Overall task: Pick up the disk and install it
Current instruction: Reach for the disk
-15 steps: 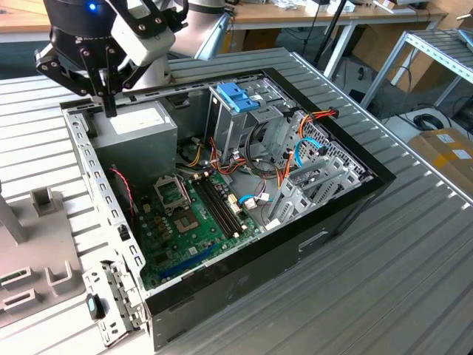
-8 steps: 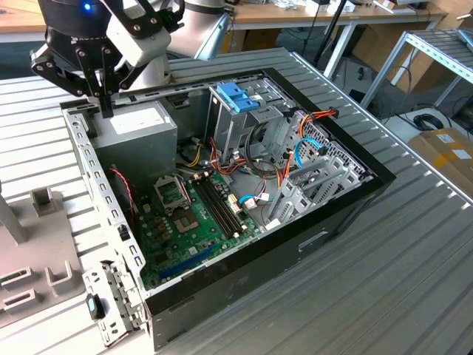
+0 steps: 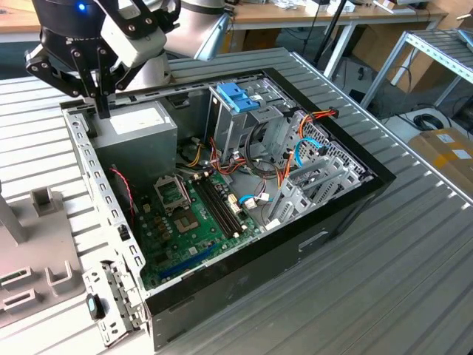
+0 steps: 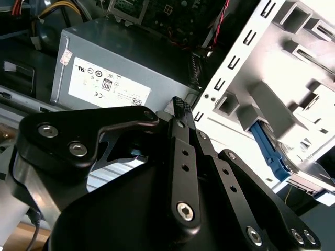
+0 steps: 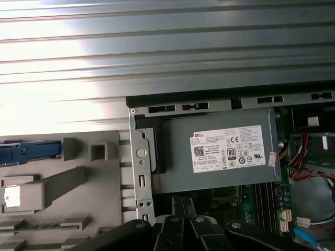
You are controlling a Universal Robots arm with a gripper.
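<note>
Nothing is done yet: the hand (image 3: 102, 108), shut and empty, hangs over the computer case (image 3: 295, 255); the disk (image 4: 268, 149) lies in its holder (image 5: 52, 184) outside.

Robot arm: a matte black gripper (image 3: 102, 105) built from jointed linkage bars (image 4: 183, 157), fastened with silver hex screws (image 4: 185, 210) and ending in a ribbed fingertip pad (image 4: 180, 104). Above it are a white wrist housing (image 3: 135, 35), a small blue light (image 3: 81, 7) and a silver-grey arm (image 3: 198, 29).
</note>
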